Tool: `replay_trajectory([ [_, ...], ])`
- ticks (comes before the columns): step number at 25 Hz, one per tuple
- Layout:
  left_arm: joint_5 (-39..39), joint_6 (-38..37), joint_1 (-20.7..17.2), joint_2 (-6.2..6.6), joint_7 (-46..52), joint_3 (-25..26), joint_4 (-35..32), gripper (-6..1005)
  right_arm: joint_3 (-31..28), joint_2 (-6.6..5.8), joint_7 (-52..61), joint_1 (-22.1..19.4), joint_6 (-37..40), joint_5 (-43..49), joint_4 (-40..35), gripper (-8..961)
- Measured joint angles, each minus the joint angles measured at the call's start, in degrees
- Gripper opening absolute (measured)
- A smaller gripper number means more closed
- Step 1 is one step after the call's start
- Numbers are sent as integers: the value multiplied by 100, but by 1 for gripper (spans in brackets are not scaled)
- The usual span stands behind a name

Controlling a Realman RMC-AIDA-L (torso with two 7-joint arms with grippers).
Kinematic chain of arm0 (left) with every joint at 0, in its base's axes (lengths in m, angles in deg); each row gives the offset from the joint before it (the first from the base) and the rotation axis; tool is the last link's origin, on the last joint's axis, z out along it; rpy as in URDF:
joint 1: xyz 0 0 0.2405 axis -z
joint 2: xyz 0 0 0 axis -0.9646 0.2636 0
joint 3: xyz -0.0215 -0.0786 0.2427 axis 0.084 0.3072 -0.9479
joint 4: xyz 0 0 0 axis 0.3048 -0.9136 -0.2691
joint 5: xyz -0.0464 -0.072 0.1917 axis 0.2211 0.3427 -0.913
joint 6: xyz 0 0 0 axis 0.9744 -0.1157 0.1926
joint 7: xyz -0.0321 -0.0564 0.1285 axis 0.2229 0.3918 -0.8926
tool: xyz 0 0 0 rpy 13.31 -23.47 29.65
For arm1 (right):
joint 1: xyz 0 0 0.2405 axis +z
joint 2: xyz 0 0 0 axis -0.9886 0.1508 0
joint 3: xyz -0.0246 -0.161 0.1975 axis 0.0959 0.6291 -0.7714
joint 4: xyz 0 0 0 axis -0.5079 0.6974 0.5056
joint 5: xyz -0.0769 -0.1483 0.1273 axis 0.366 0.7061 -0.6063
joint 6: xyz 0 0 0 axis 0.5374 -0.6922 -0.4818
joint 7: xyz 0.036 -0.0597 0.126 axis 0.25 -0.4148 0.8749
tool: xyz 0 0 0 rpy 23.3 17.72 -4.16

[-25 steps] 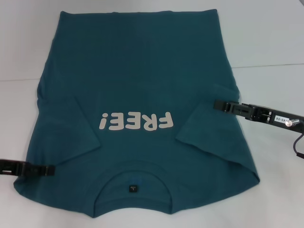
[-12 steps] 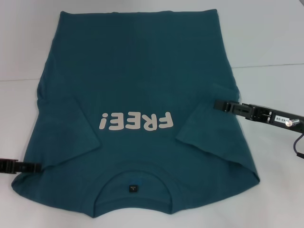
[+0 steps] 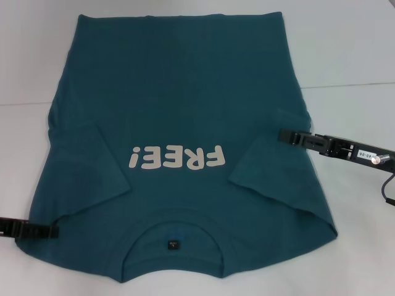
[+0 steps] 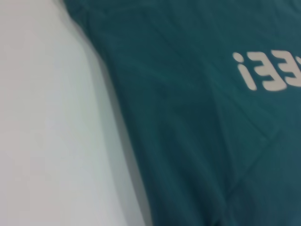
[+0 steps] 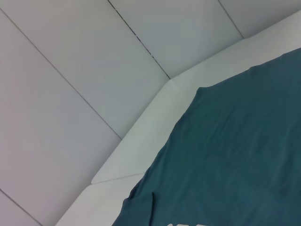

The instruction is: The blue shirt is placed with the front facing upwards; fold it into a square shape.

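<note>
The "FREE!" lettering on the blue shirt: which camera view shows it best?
The head view shows the whole "FREE!" lettering on the blue shirt, every letter clear. The left wrist view catches only its end, the exclamation mark and part of the letters. The right wrist view shows a thin sliver of cream at its border, too little to read.

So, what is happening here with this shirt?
A two-armed robot is folding the blue shirt, which lies front up on the white table with the collar nearest the robot. Both sleeves are already folded in over the chest. The right gripper is at the shirt's right edge by the folded sleeve. The left gripper is at the left edge near the shoulder. The body of the shirt is not yet folded, so it is no square so far.
</note>
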Motion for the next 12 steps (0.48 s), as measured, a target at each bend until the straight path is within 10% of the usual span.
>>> replay_trajectory([
  [12, -302, -390, 57, 28, -11, -15, -54, 920, 0, 0, 0, -4, 14, -13, 0, 931],
])
